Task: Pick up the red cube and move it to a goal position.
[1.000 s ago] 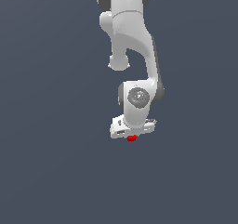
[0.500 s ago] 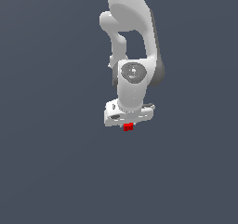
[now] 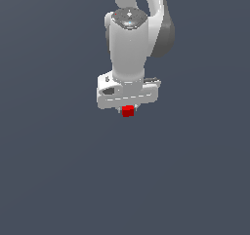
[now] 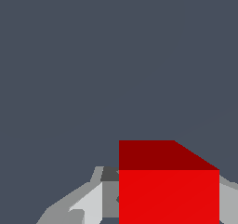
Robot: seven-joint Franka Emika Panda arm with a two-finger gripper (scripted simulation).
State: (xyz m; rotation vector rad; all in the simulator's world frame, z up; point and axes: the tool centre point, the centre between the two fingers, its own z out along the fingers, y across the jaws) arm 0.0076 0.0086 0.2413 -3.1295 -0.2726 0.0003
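i see flat, even light in both views, no glare and no cast shadows on the grey ground. the arm [image 3: 129,44] shades darker on its right side. the cube [image 4: 168,190] has a darker side face. edges look jagged, nothing blurred.

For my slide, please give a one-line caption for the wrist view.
Wrist view: the gripper holds the red cube between its fingers above a plain grey background.
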